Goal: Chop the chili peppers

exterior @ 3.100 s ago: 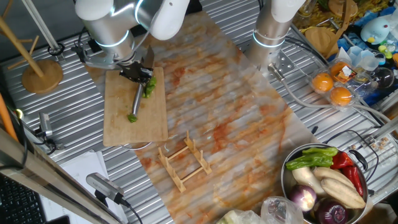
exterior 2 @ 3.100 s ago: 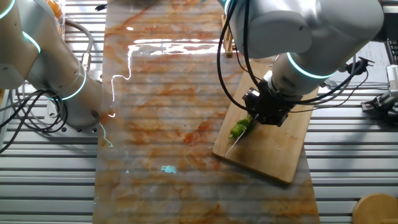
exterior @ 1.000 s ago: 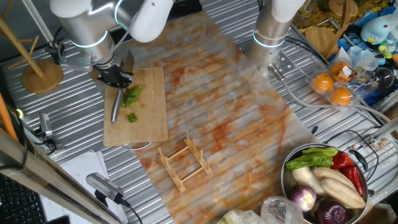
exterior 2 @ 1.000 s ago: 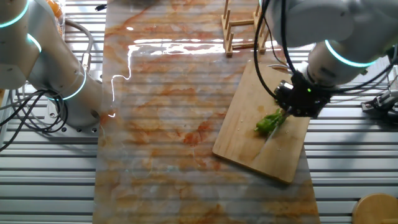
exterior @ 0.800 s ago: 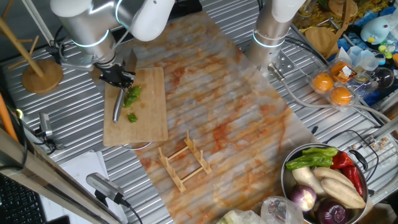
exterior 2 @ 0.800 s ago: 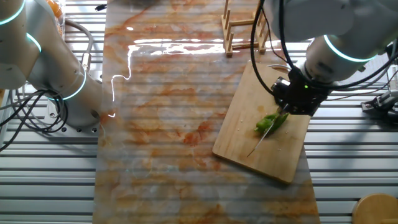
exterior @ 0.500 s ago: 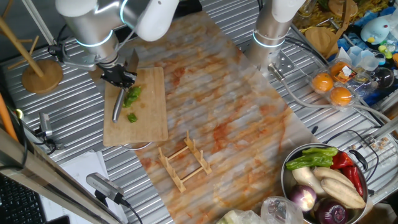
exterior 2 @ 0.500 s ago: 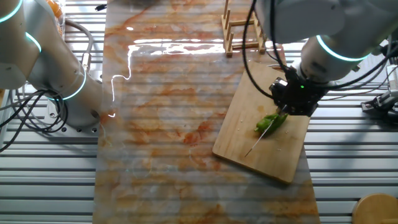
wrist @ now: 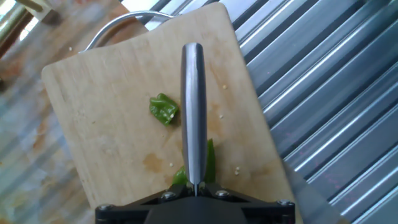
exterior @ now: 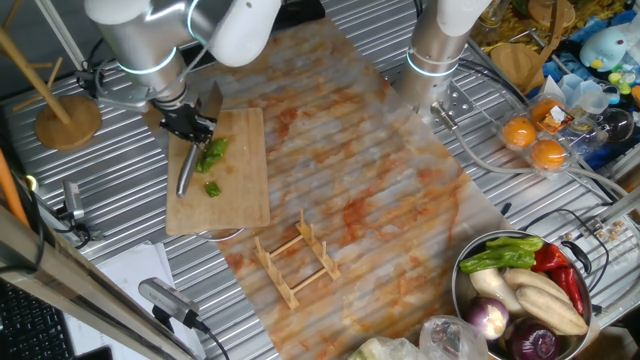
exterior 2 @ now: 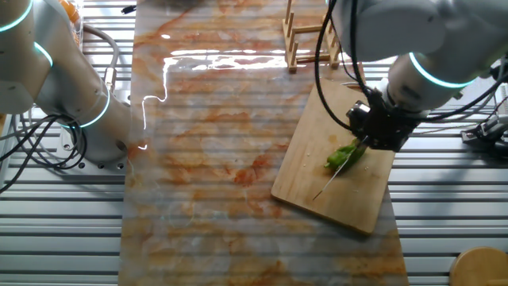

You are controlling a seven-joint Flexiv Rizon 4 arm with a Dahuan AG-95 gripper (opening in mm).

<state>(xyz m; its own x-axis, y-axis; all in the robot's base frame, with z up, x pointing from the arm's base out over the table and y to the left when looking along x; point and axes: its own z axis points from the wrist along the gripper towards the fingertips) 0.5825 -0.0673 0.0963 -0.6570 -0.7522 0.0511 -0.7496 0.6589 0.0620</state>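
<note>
On the bamboo cutting board [exterior: 232, 185] the gripper [exterior: 188, 124] has its jaws clamped on the handle of a knife [wrist: 193, 112], blade edge-down and running lengthwise along the board, so a straight push down should slice across whatever is under it. The chili pepper [exterior 2: 344, 156] is already partly cut: the bigger piece [wrist: 209, 163] lies right under the blade near the gripper, and one chunk [wrist: 163, 109] sits just beside the blade on its other side. From the hand view, the knife looks lined up over the bigger piece for another cut, I'd guess. Whether the edge is touching the pepper yet, can't tell.
</note>
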